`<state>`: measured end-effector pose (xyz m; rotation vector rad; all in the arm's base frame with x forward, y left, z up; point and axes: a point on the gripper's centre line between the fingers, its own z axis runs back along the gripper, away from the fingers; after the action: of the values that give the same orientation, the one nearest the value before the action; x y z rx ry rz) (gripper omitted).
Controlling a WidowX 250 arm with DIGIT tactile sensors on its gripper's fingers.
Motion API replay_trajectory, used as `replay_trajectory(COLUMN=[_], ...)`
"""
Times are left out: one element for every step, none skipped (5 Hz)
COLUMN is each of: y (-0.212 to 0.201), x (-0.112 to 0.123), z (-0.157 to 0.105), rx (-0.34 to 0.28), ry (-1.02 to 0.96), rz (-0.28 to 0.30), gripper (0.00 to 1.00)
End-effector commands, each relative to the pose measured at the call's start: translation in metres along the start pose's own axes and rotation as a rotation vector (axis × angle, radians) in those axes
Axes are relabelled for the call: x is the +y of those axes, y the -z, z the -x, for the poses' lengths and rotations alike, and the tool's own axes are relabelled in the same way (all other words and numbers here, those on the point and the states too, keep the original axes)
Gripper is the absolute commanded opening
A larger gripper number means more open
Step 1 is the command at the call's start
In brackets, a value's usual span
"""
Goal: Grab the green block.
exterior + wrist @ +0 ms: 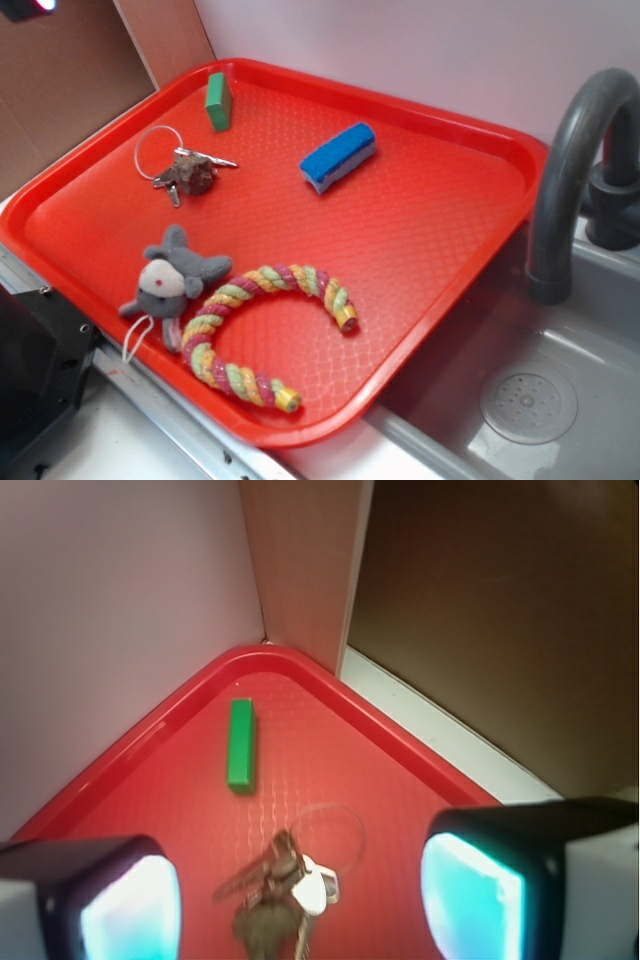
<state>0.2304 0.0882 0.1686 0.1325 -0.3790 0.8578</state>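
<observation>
Hand: the hand [300, 890] is showing mainly in the wrist view, its two fingers [100, 900] spread wide and holding nothing; it is hovering above the tray, pointing toward the far corner.
Keys: a bunch of keys [280, 890] on a thin wire ring is lying directly between the fingers, nearer than the target, so it is probably sitting in the approach path.
Green block: the green block [240, 743] is standing on its narrow edge beyond the keys, close to the tray's far corner, apart from everything else.
Tray rim: the red tray [130, 740] is curving its raised rim just behind the block, leaving little room on that side; open floor is lying on the near side.
Why upright: standing on edge, the block is offering two flat faces for the fingers to close across.
Other things: in the exterior view a blue block [338, 157], a grey plush mouse [172, 280] and a rope ring [265, 330] are lying well apart from the green block.
Beyond: a wall and brown board are rising behind the corner, limiting overshoot.
</observation>
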Motion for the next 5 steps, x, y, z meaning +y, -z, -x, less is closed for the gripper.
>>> replay_trajectory(y=[0.043,0.07,0.09,0.104,0.126], x=[0.003,-0.002,-0.005,-0.01,-0.013], z=[-0.032,-0.038,-0.042,-0.043,-0.037], rx=[-0.058,-0.017,-0.009,0.053,0.145], ry=[-0.111,-0.129,-0.148,-0.158,-0.17], rz=[-0.061,-0.035,-0.046,0.01,0.047], gripper=[1.0,1.0,1.0,1.0,1.0])
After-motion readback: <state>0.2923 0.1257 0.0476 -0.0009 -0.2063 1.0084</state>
